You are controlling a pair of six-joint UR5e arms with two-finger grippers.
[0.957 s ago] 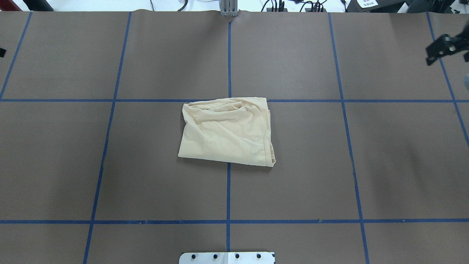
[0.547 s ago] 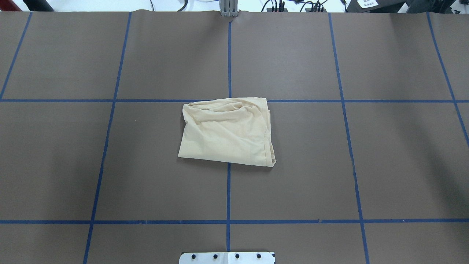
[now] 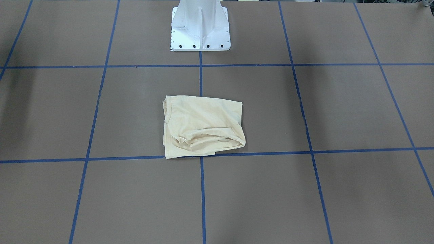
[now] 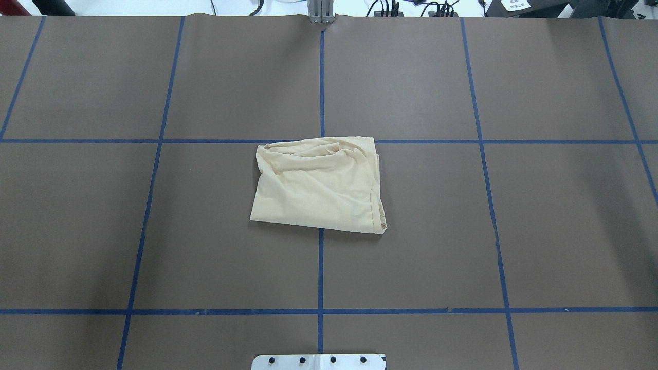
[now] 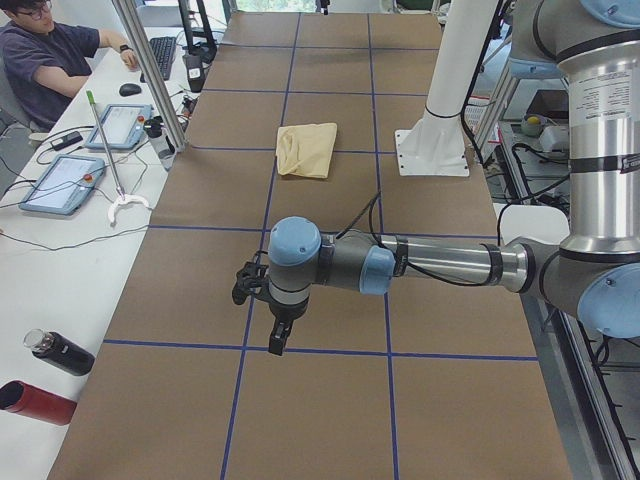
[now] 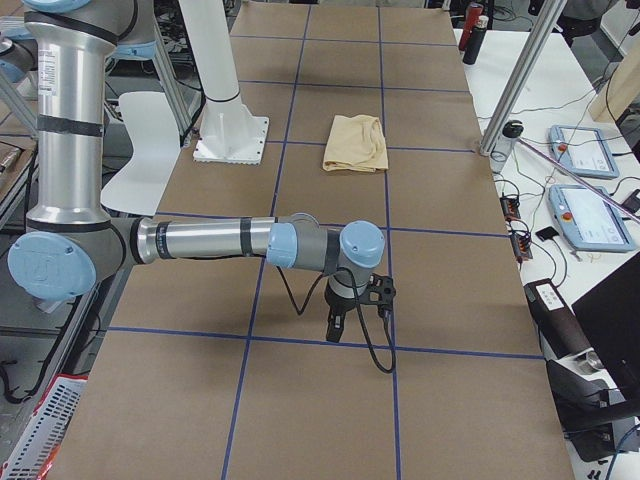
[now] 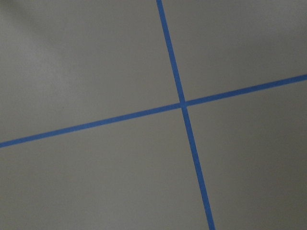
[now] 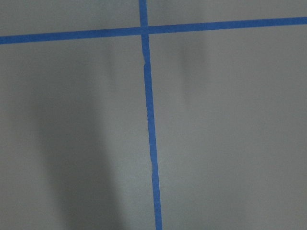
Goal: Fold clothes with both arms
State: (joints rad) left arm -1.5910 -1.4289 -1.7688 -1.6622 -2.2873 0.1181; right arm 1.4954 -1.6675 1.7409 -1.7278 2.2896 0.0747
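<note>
The pale cream-yellow shirt lies folded into a small rectangle at the table's middle, with wrinkles along its far edge. It also shows in the front view and in both side views. Its print and neck label are hidden. My left gripper hangs over the table's left end, far from the shirt. My right gripper hangs over the right end, also far from it. Neither holds anything that I can see, and I cannot tell whether they are open or shut. Both wrist views show only brown cover and blue tape.
The white pedestal base stands at the robot's side of the table, behind the shirt. Blue tape lines grid the brown cover. A seated operator, tablets and bottles are on a side desk beyond the far edge.
One second ago the right gripper showed at the overhead view's right edge and a black bit at its left edge. Both have left that view. The shirt has not moved.
</note>
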